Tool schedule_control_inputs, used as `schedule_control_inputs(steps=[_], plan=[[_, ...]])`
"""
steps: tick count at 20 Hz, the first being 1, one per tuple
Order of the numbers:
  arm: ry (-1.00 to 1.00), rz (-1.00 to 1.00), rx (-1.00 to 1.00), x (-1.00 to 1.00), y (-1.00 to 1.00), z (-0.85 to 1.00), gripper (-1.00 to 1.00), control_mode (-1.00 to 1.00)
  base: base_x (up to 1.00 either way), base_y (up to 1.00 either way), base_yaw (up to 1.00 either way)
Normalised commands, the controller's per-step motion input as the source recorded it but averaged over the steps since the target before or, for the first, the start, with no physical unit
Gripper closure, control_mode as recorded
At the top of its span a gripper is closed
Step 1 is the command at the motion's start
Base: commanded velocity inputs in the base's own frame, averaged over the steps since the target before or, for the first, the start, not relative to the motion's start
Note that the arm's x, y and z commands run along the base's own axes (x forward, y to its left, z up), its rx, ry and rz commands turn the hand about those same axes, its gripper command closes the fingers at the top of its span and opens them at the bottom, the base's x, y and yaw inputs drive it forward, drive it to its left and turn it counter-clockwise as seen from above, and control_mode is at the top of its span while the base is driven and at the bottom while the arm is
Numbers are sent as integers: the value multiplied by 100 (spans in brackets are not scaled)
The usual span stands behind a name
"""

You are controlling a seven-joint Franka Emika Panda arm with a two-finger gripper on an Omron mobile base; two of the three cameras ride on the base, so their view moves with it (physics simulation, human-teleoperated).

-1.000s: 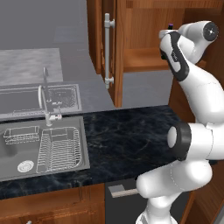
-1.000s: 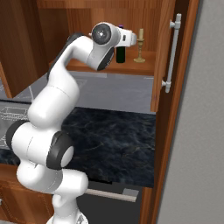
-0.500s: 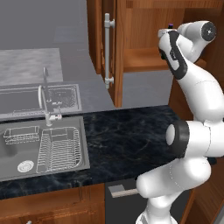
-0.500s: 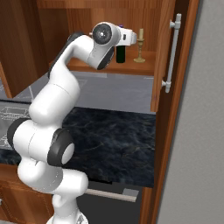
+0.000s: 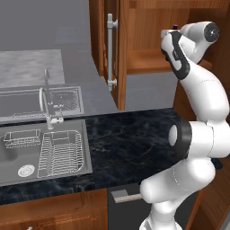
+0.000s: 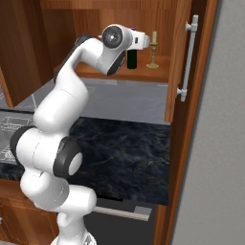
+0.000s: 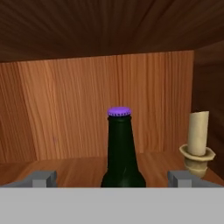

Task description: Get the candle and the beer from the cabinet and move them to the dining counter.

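Steel sink (image 5: 27,155) w/ faucet (image 5: 46,101), black counter (image 5: 130,143)

One slim dark green glass bottle with a purple cap (image 7: 120,148) is counted on the shelf of the reddish-brown wooden wall cabinet (image 6: 158,72). One cream-white candle in a short brass holder (image 7: 197,142) is counted beside it. Two open cabinet doors are seen, and one long silver bar handle (image 5: 110,51) is carried by each. One steel sink (image 5: 42,155), one tap (image 5: 46,101) and one black marble counter (image 5: 130,143) are counted.
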Motion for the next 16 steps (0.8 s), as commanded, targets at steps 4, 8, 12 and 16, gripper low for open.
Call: schedule_control_inputs(steps=[4,8,12,16], plan=[[0,0,0,24,0,0,-100,-100,0,0,0],[0,0,0,23,0,0,-100,-100,0,0,0],[0,0,0,20,0,0,-100,-100,0,0,0],[0,0,0,16,0,0,-100,-100,0,0,0]])
